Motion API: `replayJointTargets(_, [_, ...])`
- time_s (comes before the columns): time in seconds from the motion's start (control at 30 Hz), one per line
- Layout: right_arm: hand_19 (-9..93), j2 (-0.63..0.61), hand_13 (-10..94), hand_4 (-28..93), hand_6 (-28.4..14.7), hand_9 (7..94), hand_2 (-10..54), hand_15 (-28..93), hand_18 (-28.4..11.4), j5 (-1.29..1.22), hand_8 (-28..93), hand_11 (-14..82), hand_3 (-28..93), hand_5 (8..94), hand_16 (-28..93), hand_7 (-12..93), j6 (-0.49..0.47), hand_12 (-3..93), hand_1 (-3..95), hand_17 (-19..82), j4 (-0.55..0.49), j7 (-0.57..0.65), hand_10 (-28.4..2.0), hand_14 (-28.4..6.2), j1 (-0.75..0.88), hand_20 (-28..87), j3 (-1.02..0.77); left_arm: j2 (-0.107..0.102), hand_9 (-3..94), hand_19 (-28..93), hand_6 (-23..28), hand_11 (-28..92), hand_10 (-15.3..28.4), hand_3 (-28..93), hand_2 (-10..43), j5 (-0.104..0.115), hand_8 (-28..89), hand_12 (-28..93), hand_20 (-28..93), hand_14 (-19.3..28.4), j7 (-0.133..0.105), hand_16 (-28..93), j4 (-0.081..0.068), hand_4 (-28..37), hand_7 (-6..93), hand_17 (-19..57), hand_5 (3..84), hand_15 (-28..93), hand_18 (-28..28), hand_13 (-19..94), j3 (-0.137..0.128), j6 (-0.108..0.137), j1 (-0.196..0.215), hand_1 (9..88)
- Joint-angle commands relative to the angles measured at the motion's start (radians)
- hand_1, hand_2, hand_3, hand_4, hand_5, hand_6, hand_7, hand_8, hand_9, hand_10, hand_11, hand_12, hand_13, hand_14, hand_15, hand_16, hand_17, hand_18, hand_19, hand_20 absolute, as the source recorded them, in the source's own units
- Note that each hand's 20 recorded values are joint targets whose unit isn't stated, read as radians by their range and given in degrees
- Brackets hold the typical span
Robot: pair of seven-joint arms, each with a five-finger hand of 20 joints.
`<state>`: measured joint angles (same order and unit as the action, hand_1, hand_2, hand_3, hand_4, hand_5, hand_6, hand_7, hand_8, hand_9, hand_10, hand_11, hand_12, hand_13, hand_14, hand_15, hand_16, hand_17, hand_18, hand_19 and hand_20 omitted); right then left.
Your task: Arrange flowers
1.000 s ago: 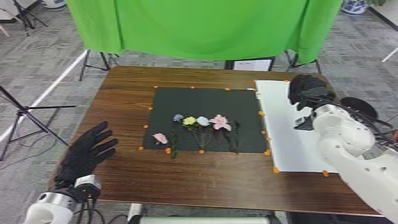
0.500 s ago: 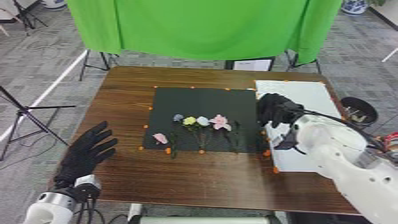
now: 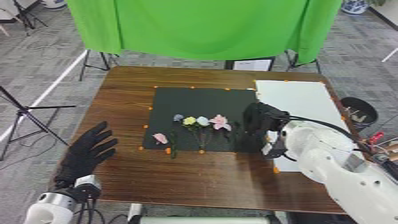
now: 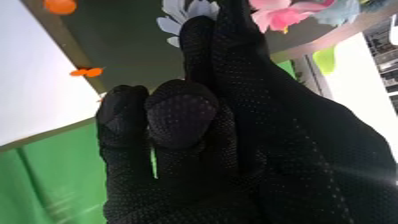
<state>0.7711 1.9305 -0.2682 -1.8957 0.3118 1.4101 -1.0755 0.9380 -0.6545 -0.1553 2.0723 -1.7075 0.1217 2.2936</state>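
Note:
My left hand (image 3: pixel 86 152) lies at the table's left side, its fingers spread and straight. My right hand (image 3: pixel 260 120) is over the black mat's (image 3: pixel 222 97) right edge, close to a pink flower (image 3: pixel 219 121). Left of that flower are a pale blue one (image 3: pixel 202 121), a yellow one (image 3: pixel 189 120) and a grey-blue one (image 3: pixel 178 117); a small pink flower (image 3: pixel 160 138) lies lower left. In the right wrist view, my right hand (image 4: pixel 222 130) is shut, its fingers curled; a pale flower (image 4: pixel 173 24) is beside the fingertips, partly hidden, and a pink flower (image 4: pixel 282 16) is nearby.
A white sheet (image 3: pixel 298 100) covers the table's right side, with orange markers (image 3: pixel 202 152) around the mat. Beyond the right edge stands a dark round container (image 3: pixel 358 111). A green cloth (image 3: pixel 204 30) hangs behind the brown table (image 3: pixel 133 75).
My right hand has moved left from the white sheet to the mat's right edge, now beside the dark stem there. My left hand has kept still.

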Motion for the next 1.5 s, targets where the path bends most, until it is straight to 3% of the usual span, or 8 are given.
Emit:
replayJointTargets(0.03, [83,0.006,74,-28,2.1,81.6,-9.5,70,-18.9,-0.001,2,20.4,87,64.8,41,55,-0.024,53.6,48.5,33,-0.012,0.002,-4.9,-3.2,0.006,52,0.004,0.003,23.9,41,3.4,23,11.7,71,-1.0,-0.001,-12,17,8,16.4,0.009,0,0.001,-27.5,22.1,-9.4,27.1,34,23.1,20,0.0,-0.007,0.008,25.7])
replayJointTargets(0.47, [83,0.007,68,-28,2.2,73.7,-9.5,76,-19.3,-0.012,-1,24.1,83,54.4,36,52,-0.06,52.8,42.7,29,-0.008,0.036,-5.6,-4.1,0.001,53,0.003,-0.012,23.8,41,3.6,22,12.0,71,-0.8,0.004,-11,18,8,16.7,0.006,0,-0.004,-27.0,21.2,-9.6,27.2,34,23.3,19,0.006,-0.01,0.003,25.7])
replayJointTargets(0.7, [83,0.01,68,-28,3.7,72.2,-9.5,77,-19.7,-0.024,-18,28.6,82,55.7,34,37,-0.077,49.5,39.2,29,-0.015,0.028,-6.1,-4.6,0.004,54,-0.019,-0.013,23.8,41,3.6,22,12.0,71,-0.8,0.003,-11,17,8,16.6,0.011,0,-0.006,-27.1,21.2,-9.6,27.3,34,23.3,19,0.006,-0.014,-0.001,25.7])
replayJointTargets(0.9, [83,0.012,67,-28,3.2,70.7,-9.5,78,-20.1,-0.038,-17,33.9,82,53.3,34,31,-0.067,45.5,36.8,29,-0.044,0.028,-7.0,-5.0,0.019,54,-0.069,-0.014,23.7,41,3.7,22,12.0,71,-0.8,0.004,-11,18,8,16.8,0.008,0,-0.005,-26.8,21.1,-9.6,27.2,34,23.3,19,0.004,-0.011,0.002,25.7])
replayJointTargets(1.0, [83,0.013,67,-28,3.0,70.0,-9.5,78,-20.3,-0.076,-17,36.1,84,52.5,34,30,-0.015,43.7,35.5,29,-0.064,-0.031,-7.4,-5.5,0.041,54,-0.112,-0.011,23.7,41,3.7,22,12.0,71,-0.8,0.002,-11,18,8,16.9,0.007,0,-0.005,-26.8,21.0,-9.6,27.3,34,23.3,19,0.003,-0.011,0.002,25.8])
replayJointTargets(1.1, [82,0.023,65,-28,3.8,69.1,-9.5,79,-19.9,-0.151,-17,32.3,85,53.2,35,31,-0.039,53.3,39.3,27,-0.07,-0.146,-7.6,-6.0,0.056,54,-0.149,-0.01,23.8,41,3.7,22,12.0,71,-0.7,0.004,-11,18,8,16.9,0.009,0,-0.005,-26.8,21.0,-9.6,27.3,34,23.3,19,0.002,-0.011,0.005,25.7])
replayJointTargets(1.27, [73,0.055,52,-28,6.0,51.7,-9.5,74,-19.8,-0.109,-19,43.0,90,54.7,42,32,-0.156,55.9,42.0,20,-0.076,-0.308,-10.3,-6.7,0.049,52,-0.147,-0.013,23.8,41,3.8,22,12.1,70,-0.7,0.005,-11,18,8,17.0,0.005,0,-0.003,-26.8,20.9,-9.6,27.3,34,23.3,19,0.005,-0.007,0.005,25.8])
replayJointTargets(1.5, [67,0.083,36,-22,5.7,36.8,-4.3,72,-20.4,-0.069,-19,51.3,93,49.8,23,32,-0.098,33.6,35.0,14,-0.07,-0.39,-12.0,-9.0,0.017,49,-0.107,-0.013,23.8,42,4.1,23,12.3,70,-0.6,0.005,-11,18,8,17.2,0.002,-1,-0.002,-26.6,20.6,-9.8,27.7,35,23.4,19,0.009,-0.007,0.0,26.0])
